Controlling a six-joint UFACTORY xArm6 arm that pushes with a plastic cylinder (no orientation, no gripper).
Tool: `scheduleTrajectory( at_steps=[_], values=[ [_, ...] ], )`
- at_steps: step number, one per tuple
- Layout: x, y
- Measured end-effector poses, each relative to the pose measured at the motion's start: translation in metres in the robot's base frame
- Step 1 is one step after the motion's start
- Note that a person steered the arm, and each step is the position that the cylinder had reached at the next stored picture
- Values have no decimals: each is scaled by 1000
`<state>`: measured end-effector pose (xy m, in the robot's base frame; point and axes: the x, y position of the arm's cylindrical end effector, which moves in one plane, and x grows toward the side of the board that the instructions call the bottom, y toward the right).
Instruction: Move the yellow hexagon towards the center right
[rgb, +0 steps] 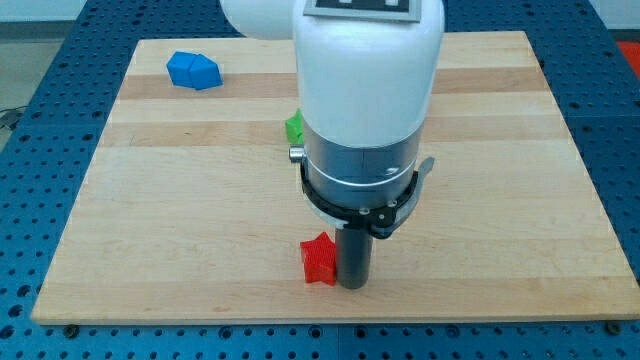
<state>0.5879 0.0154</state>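
Note:
No yellow hexagon shows in the camera view; it may be hidden behind the arm. My tip (353, 285) rests on the board near the view's bottom centre, touching the right side of a red block (319, 260) of star-like shape. A green block (294, 128) shows only as a sliver at the arm's left edge, above the tip. A blue block (193, 70) of irregular shape lies near the view's top left corner of the board.
The large white and grey arm body (365, 110) hides the board's centre and upper middle. The wooden board (520, 200) lies on a blue perforated table (620, 150). The board's bottom edge is just below the tip.

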Motion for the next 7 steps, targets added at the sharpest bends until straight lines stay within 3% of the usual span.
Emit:
scheduleTrajectory(
  at_steps=[3,5,7],
  values=[
    [0,-28],
    [-19,63],
    [-30,63]
  ],
)
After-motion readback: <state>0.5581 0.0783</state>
